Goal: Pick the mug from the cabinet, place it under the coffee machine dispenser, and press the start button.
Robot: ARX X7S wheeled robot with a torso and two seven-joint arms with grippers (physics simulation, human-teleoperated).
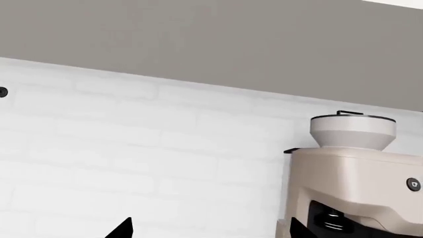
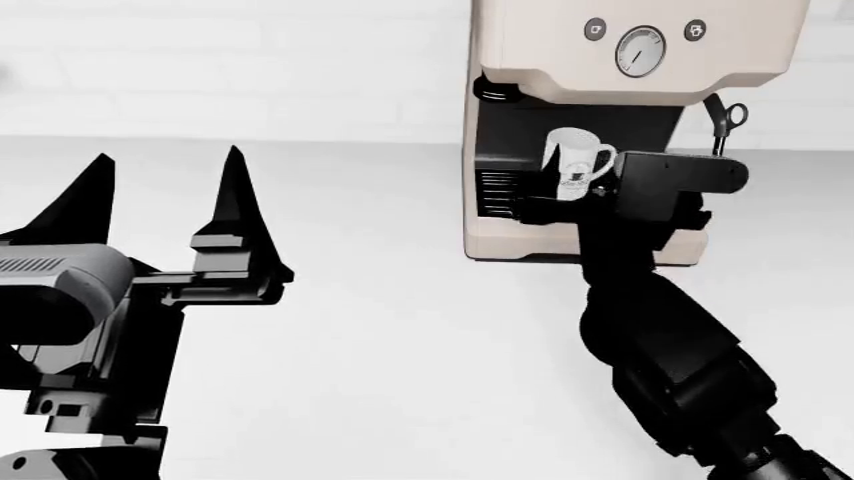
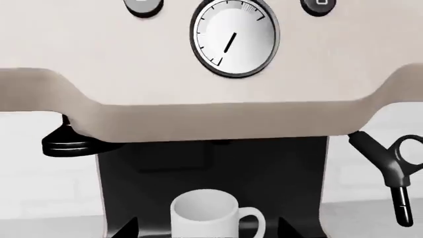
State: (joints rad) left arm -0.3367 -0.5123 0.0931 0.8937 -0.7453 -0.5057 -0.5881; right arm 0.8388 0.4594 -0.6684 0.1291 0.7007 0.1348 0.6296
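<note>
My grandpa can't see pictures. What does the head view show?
A white mug sits in the black recess of a beige coffee machine, with the right tool open in front of it. The left tool hangs open over the white counter.

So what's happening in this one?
The right gripper is open in front of the mug in the black recess of the coffee machine; the right wrist view shows the mug beyond its open fingertips. The gripper is not shut on it. The dispenser shows off to one side. The left gripper is open and idle.
</note>
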